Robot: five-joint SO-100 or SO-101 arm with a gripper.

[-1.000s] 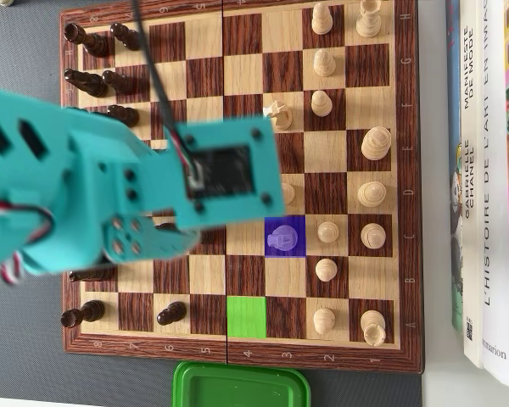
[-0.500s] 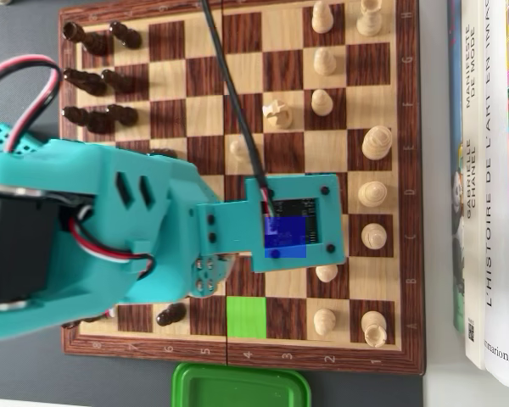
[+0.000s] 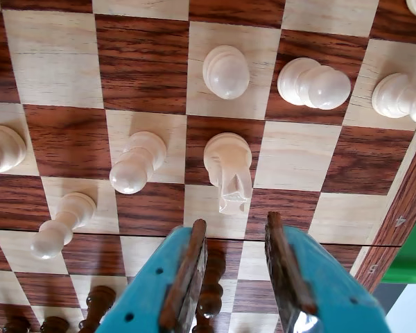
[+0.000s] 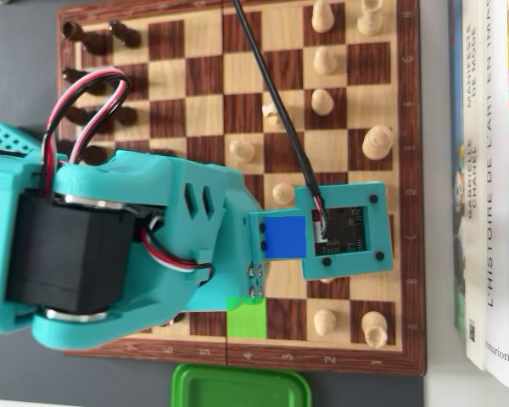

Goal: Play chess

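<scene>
A teal robot arm (image 4: 136, 246) reaches over a wooden chessboard (image 4: 237, 352), seen from above and from a camera on its wrist. In the wrist view the gripper (image 3: 236, 232) hangs with its two fingers parted and nothing between them, the gap a little wider than a piece's head. Just beyond the fingertips stands a white knight (image 3: 228, 168) on a dark square, its carved head tipped toward the camera. This looks like the piece to be moved, since in the overhead view a blue marked square (image 4: 285, 236) lies under the wrist and a green marked square (image 4: 246, 318) waits closer to the board's near edge. The knight is probably light, rigid wood with a smooth finish, so it could slip or topple; the narrow body below the head seems the safest place to pinch. Left of the knight in the wrist view is a white pawn (image 3: 136, 163), with another white pawn (image 3: 61, 225) further left, both close enough to be brushed by a finger. Behind the knight stand a third pawn (image 3: 227, 71) and a fourth white pawn (image 3: 312, 83). Dark pieces (image 3: 211, 288) sit beneath the gripper. A green lid (image 4: 242, 386) lies off the board near the green square.
</scene>
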